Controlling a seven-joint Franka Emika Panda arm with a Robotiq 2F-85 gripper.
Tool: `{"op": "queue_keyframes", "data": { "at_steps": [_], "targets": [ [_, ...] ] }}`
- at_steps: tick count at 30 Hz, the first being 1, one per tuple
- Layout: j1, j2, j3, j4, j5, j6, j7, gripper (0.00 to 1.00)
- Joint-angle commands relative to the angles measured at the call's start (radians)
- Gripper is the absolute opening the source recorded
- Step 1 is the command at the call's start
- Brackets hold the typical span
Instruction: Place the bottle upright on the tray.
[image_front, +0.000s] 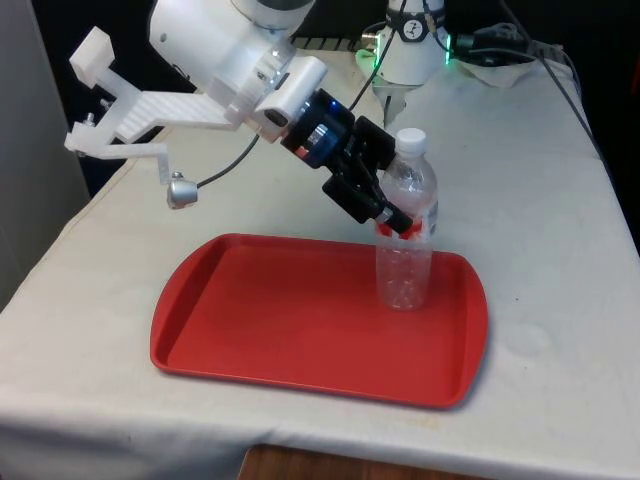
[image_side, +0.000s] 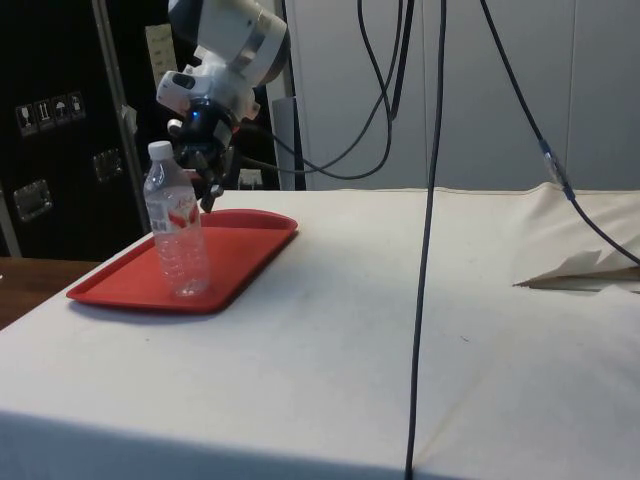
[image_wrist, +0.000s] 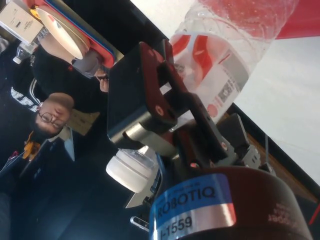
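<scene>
Clear ribbed plastic bottle (image_front: 405, 225), glossy red plastic tray (image_front: 260, 325), matt white tablecloth (image_front: 540, 200).

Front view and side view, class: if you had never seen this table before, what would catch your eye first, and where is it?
First comes the red tray on the white cloth, near the table's front edge. On it, towards the front view's right, a clear bottle with a white cap stands upright. The black tool is at its red label, reaching in from the front view's left.
</scene>
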Motion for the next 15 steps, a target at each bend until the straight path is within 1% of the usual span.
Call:
{"op": "queue_keyframes", "data": {
  "at_steps": [1, 2, 3, 9, 11, 12, 15],
  "targets": [
    [-0.002, -0.002, -0.002, 0.001, -0.002, -0.003, 0.0, 1.0],
    [-0.003, -0.002, -0.002, 0.001, -0.002, -0.004, 0.0, 1.0],
    [-0.001, 0.0, -0.002, 0.0, 0.0, -0.001, 0.0, 1.0],
    [-0.007, -0.004, -0.01, 0.005, -0.003, -0.017, 0.001, 1.0],
    [-0.005, -0.004, -0.01, 0.002, 0.0, -0.015, 0.0, 1.0],
    [-0.008, -0.004, -0.014, 0.006, -0.003, -0.02, 0.001, 1.0],
    [-0.01, -0.002, -0.019, 0.009, -0.004, -0.023, 0.0, 1.0]
  ]
}}
